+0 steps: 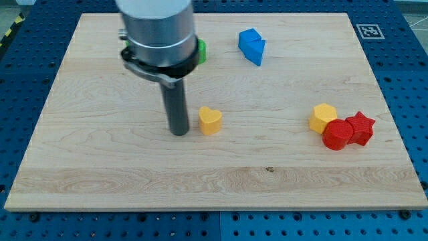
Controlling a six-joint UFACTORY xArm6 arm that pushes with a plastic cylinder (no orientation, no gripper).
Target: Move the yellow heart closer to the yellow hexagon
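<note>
Tabletop: light wooden tabletop (134,174) lies on a blue perforated base (414,100); a small marker tag (368,31) sits at the top right corner of the view.
Tool: the dark rod stands upright and its tip (179,132) rests just left of the yellow heart (210,120), with a thin gap or maybe contact, hard to tell; the tool has nothing to clench, it grasps nothing.
Yellow hexagon: yellow hexagon (323,117) is well apart on the view's right, touching the red round block (338,134); the red star (360,128) is beside it.
Open room: bare wood between heart and hexagon.
Edges: red star is near the right edge.
Others: blue block (252,45) near the top edge; green block (200,51) is mostly hidden behind the arm.
</note>
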